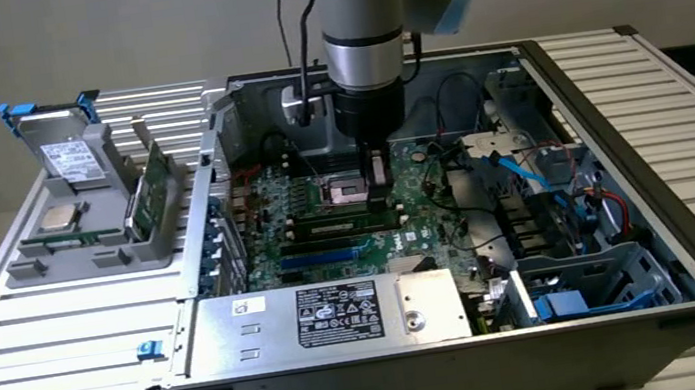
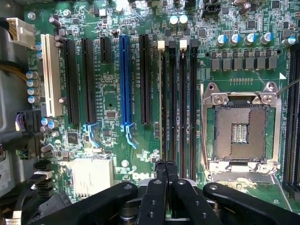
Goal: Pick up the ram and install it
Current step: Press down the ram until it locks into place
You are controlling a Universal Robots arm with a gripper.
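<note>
Now gripper (image 2: 165, 171) low over motherboard (image 2: 112, 101), fingers pressed together above ram (image 2: 163, 108) standing in slot; push straight down, evenly, no tilt.

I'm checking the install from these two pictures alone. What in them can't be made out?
1. Exterior view: what lies under the gripper on the motherboard, hidden by the arm itself.
2. Exterior view: the ram standing in the grey holder is seen slantwise, and its markings are too small to read.
3. Wrist view: the near ends of the memory slots, covered by the gripper's black body.
</note>
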